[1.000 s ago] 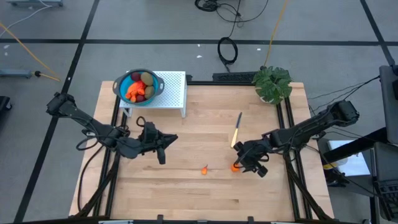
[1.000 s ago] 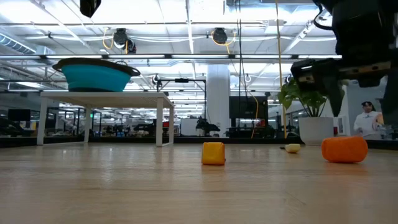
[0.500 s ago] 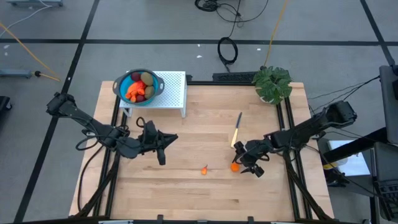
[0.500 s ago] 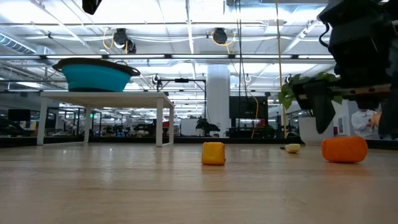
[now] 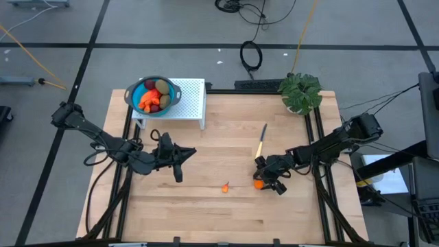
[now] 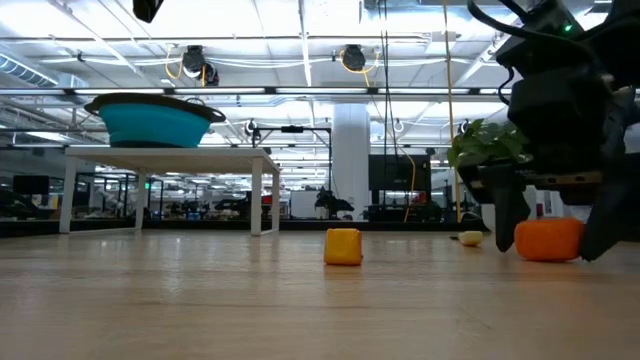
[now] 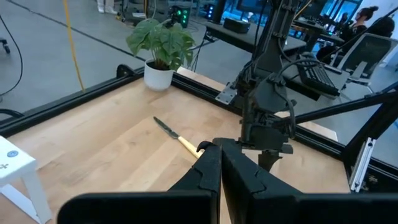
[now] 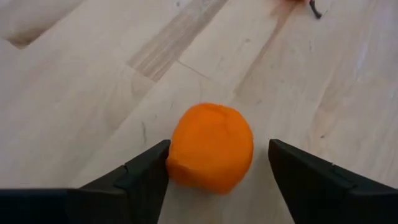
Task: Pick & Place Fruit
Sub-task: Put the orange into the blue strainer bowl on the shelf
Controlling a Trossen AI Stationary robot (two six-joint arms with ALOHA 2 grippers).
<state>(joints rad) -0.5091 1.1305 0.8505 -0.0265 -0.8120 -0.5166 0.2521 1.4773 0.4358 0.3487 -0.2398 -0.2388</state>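
Note:
A round orange fruit piece [image 5: 258, 183] rests on the wooden table right of centre. My right gripper [image 6: 550, 225] is open and low over it, one finger on each side of the piece [image 8: 211, 148]. A small yellow-orange bit [image 5: 226, 186] lies on the table to its left. A blue bowl [image 5: 130, 92] holding several fruit pieces stands on a white stand [image 5: 192, 96] at the far left. My left gripper [image 5: 180, 163] hangs shut above the table's left half, holding nothing. My right gripper comes at the orange piece slanting down from the table's right side, its fingers astride it. One finger [image 8: 146, 171] lies right beside the piece's side [image 8: 177, 158]; I cannot tell whether it touches. The piece sits on the table.
A yellow-handled knife [image 5: 261, 143] lies just beyond the orange piece, toward the far edge. A potted plant [image 5: 300, 92] stands at the far right corner. Bare wood lies between the two arms and along the near edge.
My right gripper has come down toward the table and a little toward the left, so that its fingers now stand low on either side of the orange piece. The piece and the small bit have stayed where they were.

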